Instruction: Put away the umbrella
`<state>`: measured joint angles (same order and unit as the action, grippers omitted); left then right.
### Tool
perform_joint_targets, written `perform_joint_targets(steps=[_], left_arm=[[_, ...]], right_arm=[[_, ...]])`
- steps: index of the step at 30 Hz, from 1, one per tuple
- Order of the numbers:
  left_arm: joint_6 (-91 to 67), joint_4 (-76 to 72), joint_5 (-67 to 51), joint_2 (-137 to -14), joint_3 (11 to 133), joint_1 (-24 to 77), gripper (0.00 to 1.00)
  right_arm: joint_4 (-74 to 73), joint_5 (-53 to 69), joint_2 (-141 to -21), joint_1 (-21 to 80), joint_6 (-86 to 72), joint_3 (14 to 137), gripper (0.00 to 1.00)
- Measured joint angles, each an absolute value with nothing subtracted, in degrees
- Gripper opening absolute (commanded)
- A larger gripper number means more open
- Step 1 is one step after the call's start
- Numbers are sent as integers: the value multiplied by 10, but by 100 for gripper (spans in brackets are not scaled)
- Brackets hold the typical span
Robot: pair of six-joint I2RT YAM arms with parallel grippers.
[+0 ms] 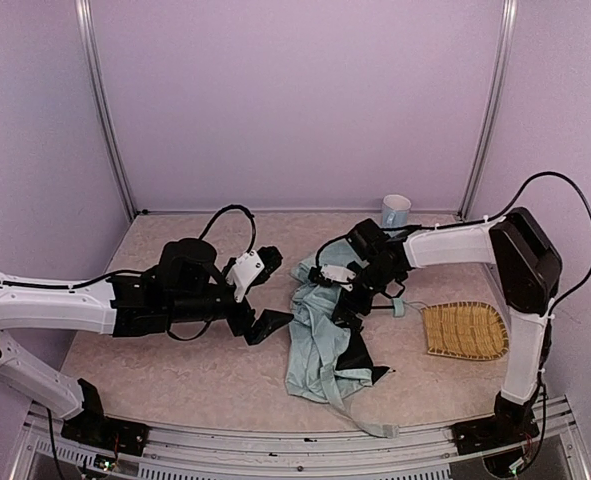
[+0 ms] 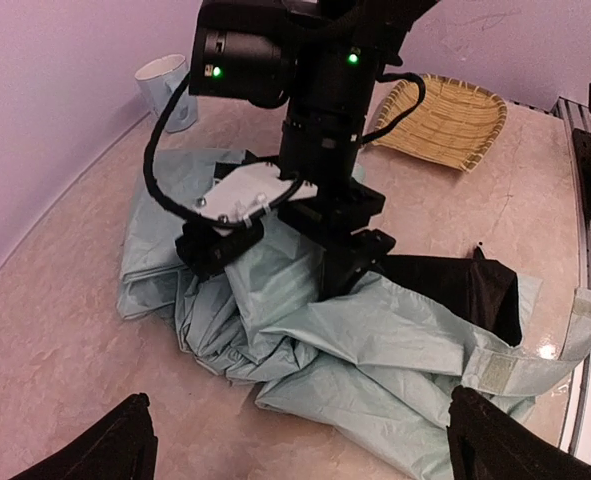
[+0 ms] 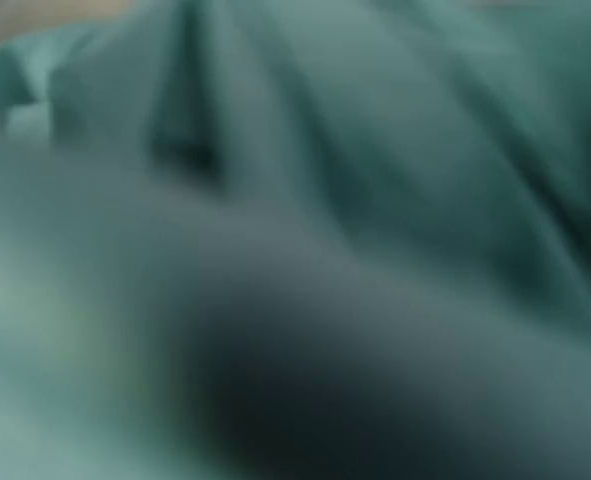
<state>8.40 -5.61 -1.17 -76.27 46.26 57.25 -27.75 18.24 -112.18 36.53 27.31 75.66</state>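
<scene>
The umbrella [image 1: 320, 345] lies crumpled mid-table, pale mint fabric with black lining showing at its right side; its small handle [image 1: 397, 307] pokes out toward the mat. My right gripper [image 1: 343, 290] is pressed down into the upper part of the fabric. In the left wrist view its fingers [image 2: 220, 245] stand wide apart with a ridge of umbrella [image 2: 375, 340] between them, open. The right wrist view shows only blurred mint fabric [image 3: 295, 200] right at the lens. My left gripper [image 1: 267, 298] hovers open just left of the umbrella, its fingertips [image 2: 105, 445] at the frame's bottom corners, holding nothing.
A pale blue mug [image 1: 396, 210] stands at the back wall, also seen as the mug [image 2: 167, 90] in the left wrist view. A woven straw mat [image 1: 465, 330] lies at the right. The umbrella's closing strap [image 1: 375, 428] trails toward the front rail.
</scene>
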Motion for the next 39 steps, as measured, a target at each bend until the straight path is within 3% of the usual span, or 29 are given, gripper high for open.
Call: perform_joint_targets(steps=[5,9,16,28,39], left_arm=[[84,-56,-10,-764,462,573,99],[84,-58,-7,-764,450,573,99],[77,-58,-3,-755,425,567,98],[-10,-165,-57,-744,346,515,80],[-10,-335,-122,-776,304,533,78]], right_arm=[[-276,175,-1169,401,273,778,73],[-269,165,-1189,404,259,803,34],[-253,149,-1184,411,245,805,0],[-166,58,-1097,416,211,765,0],[-55,23,-967,416,196,756,0]])
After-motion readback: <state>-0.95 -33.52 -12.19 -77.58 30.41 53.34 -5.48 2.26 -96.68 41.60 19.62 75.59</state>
